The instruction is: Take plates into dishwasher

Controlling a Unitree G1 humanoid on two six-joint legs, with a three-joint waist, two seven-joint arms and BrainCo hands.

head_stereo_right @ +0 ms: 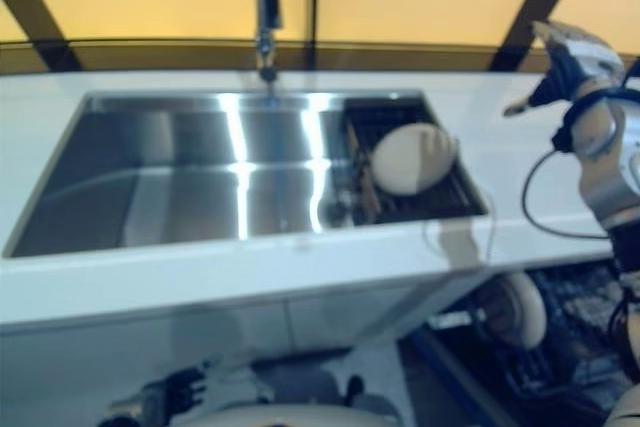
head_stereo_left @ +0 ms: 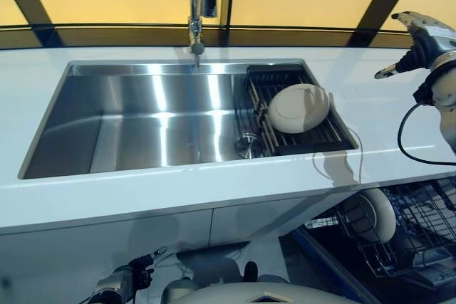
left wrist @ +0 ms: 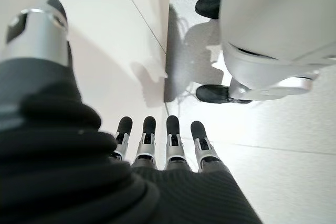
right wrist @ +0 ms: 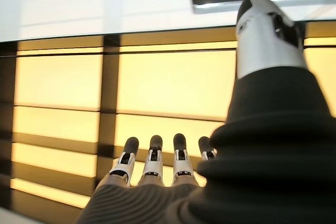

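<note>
Cream plate lying on the dark rack at the sink's right end.
A second plate is seen in the dishwasher basket, lower right. The white tabletop is backed by amber panels. The right robot hand, upper right, and the left robot hand, lower left, are held empty with fingers straight.

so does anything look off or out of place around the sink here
Nothing stands out. One plate leans on the dark rack in the sink, and another sits in the dishwasher basket below. Neither robot hand, right or left, holds anything.
</note>
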